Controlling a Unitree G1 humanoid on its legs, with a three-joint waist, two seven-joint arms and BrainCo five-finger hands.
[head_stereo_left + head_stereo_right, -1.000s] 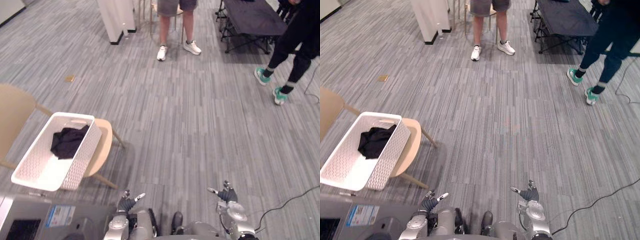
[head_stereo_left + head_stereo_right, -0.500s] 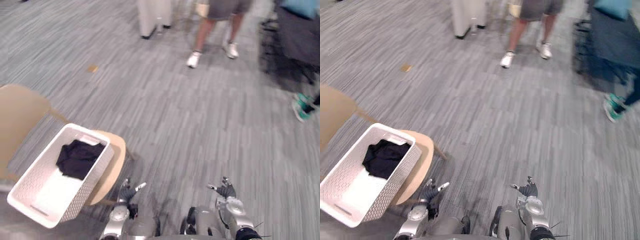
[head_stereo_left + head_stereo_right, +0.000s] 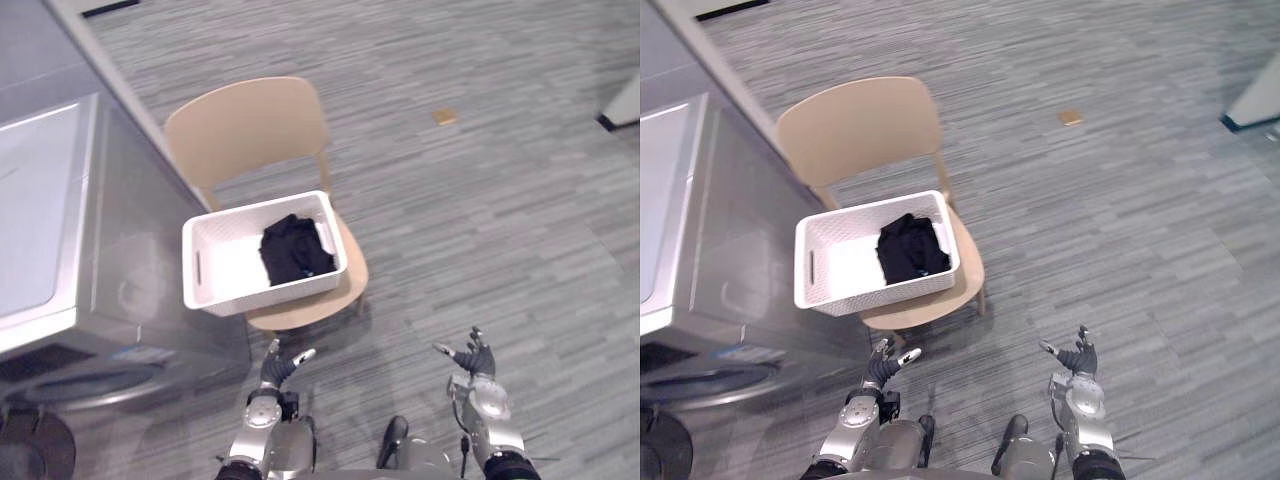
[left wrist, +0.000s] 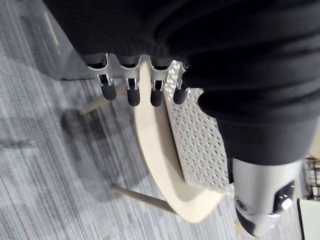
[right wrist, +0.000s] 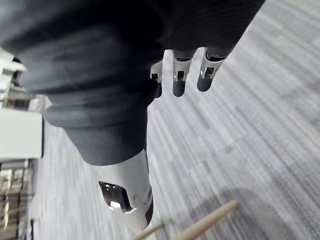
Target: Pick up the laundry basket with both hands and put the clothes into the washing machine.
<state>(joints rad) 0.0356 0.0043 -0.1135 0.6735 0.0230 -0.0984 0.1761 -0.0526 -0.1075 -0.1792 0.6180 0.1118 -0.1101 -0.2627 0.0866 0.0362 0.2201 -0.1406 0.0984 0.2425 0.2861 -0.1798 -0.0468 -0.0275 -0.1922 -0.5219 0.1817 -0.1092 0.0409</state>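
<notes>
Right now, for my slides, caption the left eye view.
White perforated laundry basket holding black clothes sits on beige chair beside grey washing machine.

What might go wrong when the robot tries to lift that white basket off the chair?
The white perforated plastic laundry basket sticks out past the seat of the beige wooden chair, toward the grey washing machine, so a bump could tip it off.
The black clothes lie bunched at one end, so it may tilt when lifted.
The open left hand and right hand are apart from it; an uneven grab might slide it.
</notes>
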